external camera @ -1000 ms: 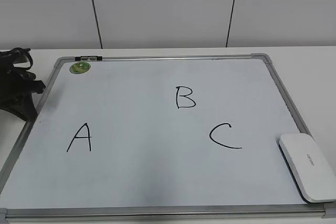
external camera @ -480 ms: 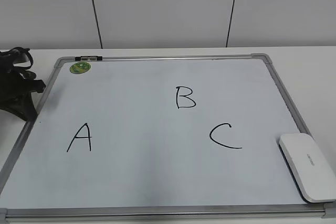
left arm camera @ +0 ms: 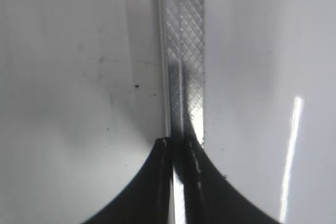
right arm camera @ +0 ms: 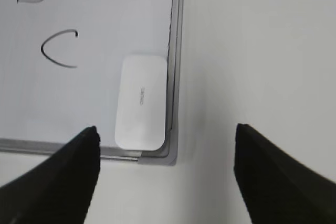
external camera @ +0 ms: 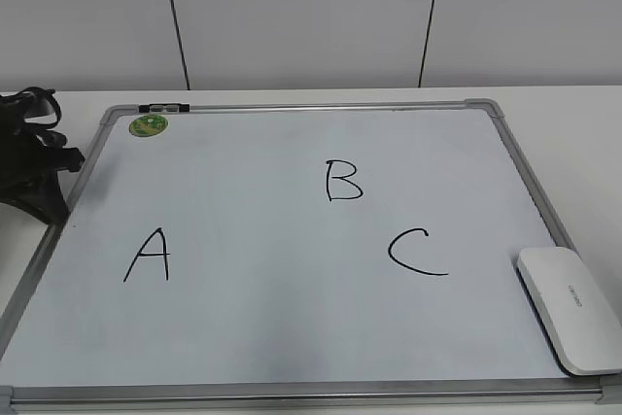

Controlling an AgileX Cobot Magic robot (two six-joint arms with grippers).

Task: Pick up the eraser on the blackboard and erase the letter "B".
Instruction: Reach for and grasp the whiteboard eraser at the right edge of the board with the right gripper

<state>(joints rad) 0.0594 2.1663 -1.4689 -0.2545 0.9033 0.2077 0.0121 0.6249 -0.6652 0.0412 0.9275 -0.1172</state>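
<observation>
- Eraser [external camera: 570,309] is seen lying flat in the near right corner of the board [external camera: 292,337], against the frame, untouched.
- B [external camera: 344,181] is written mid-board, with C [external camera: 418,253] nearer the eraser and A [external camera: 148,256] at left.
- Right gripper [right arm camera: 165,174] is held wide apart above the board's corner, nothing gripped.
- Left gripper [left arm camera: 180,145] is pressed together over the left frame rail.

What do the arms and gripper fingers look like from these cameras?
The left gripper shows matte black fingers that curve to narrow tips. In the exterior view, the left arm is a black body with black cable loops. The right gripper has plain black tapered fingers, with no markings visible.
</observation>
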